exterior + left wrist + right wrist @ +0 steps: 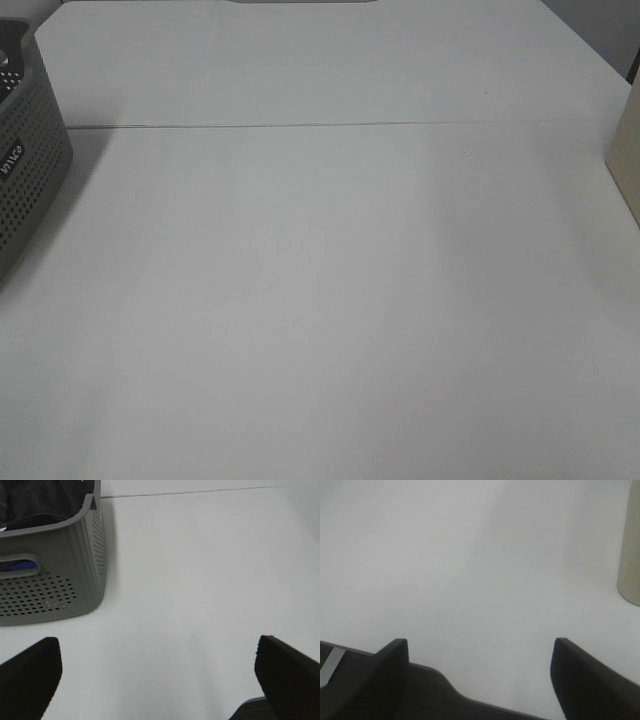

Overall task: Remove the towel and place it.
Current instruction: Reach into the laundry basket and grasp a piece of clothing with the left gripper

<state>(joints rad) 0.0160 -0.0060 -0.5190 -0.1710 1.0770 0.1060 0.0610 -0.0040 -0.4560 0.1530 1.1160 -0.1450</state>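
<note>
Left wrist: towel in basket | left gripper, right gripper spread wide, empty | label illegible

The grey basket is cut off by the left edge of the high view. Only one corner shows, and the small label on its wall is too blurred to read. In the left wrist view, the dark towel inside is mostly hidden behind the basket wall and cropped by the frame. Something blue shows through the handle slot; what it is cannot be told. A beige object at the right edge is cropped and cannot be identified. The left pincer and right pincer show only in part, their dark, blurred ends cropped by the frame edge.
</note>
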